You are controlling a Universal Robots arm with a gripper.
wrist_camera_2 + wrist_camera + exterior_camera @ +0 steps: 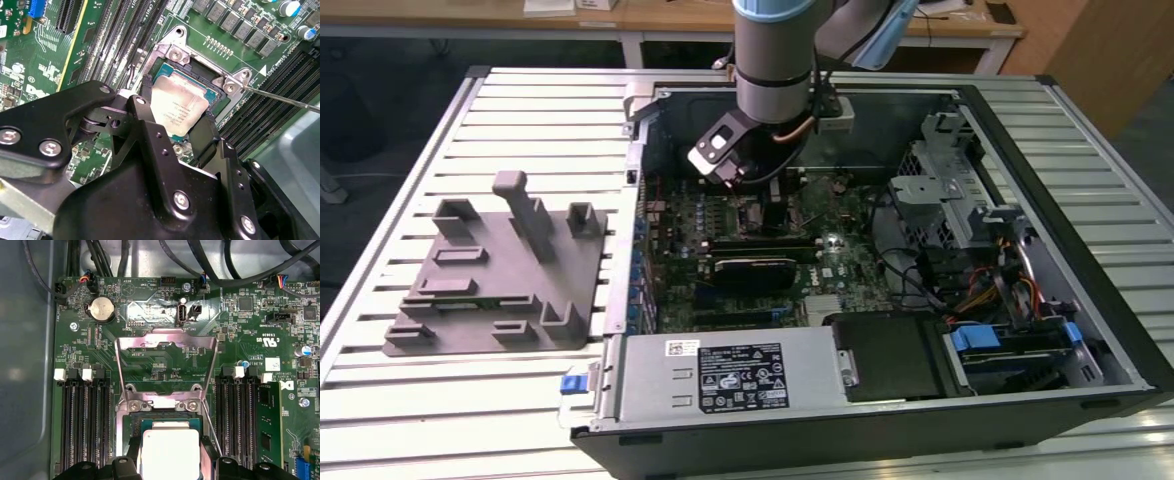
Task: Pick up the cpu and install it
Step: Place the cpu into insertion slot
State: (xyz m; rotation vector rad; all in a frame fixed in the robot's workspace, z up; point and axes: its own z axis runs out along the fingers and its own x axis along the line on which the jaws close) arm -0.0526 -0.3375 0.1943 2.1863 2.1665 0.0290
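Note:
The cpu (179, 106), a small square chip with a silver top, lies in or just above the open socket (176, 51) on the green motherboard. My gripper (175, 119) is shut on the cpu, one black finger (144, 102) against each of two opposite edges. In the first wrist view the cpu (170, 452) sits below the raised metal load plate (167, 356), with my gripper (170, 466) around it. In the exterior view my gripper (754, 185) reaches down into the open computer case (1107, 330); the cpu is hidden there by the wrist.
The thin socket lever (285, 98) stands open beside the socket. Memory slots (82, 425) flank it, with a memory stick (265, 422) on one side. A grey holder (494, 270) lies on the slatted table at the exterior view's left. The power supply box (727, 375) fills the case's near corner.

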